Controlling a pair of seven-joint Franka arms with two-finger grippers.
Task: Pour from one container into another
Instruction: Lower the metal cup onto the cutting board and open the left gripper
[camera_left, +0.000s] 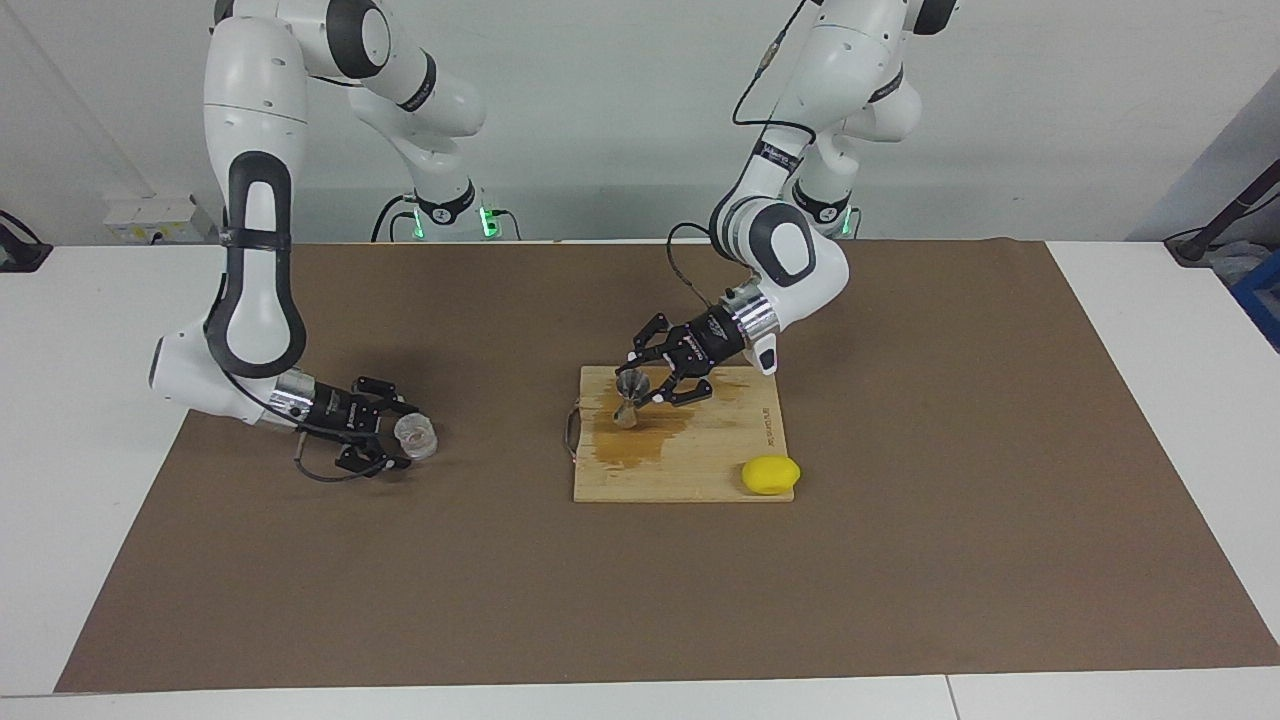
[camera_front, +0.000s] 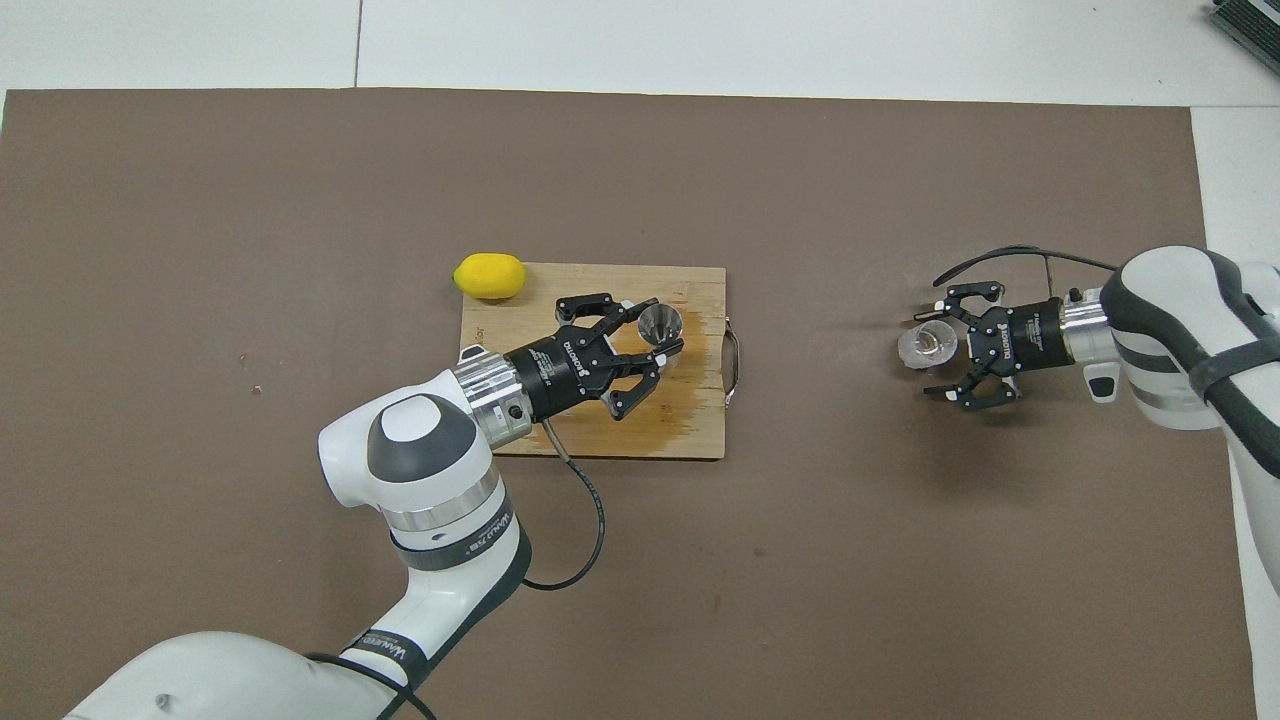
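The left end effector (camera_left: 640, 385) was over the wooden cutting board (camera_left: 700, 465) and was clamped on the silver jigger (camera_left: 628, 395) around its wide upper cup, fingertips drawn tight against the metal. The jigger was held roughly upright, slightly tilted, with its open upper cone showing in the overhead view (camera_front: 659, 323); whether its foot touched the board could not be told. A broad amber wet stain (camera_left: 630, 435) lay on the board beneath and beside the jigger, toward the right arm's end of the board. A yellow lemon (camera_left: 769, 474) rested at the board's corner farthest from the robots, toward the left arm's end. The right end effector (camera_left: 395, 440) lay low over the brown table mat (camera_left: 900, 560), toward the right arm's end of the table, with its fingers spread wide. The clear glass tumbler (camera_left: 416, 436) stood upright on the mat between those spread fingertips; contact between fingers and glass could not be confirmed from either view. In the overhead view the tumbler (camera_front: 926, 346) sat well apart from the board.
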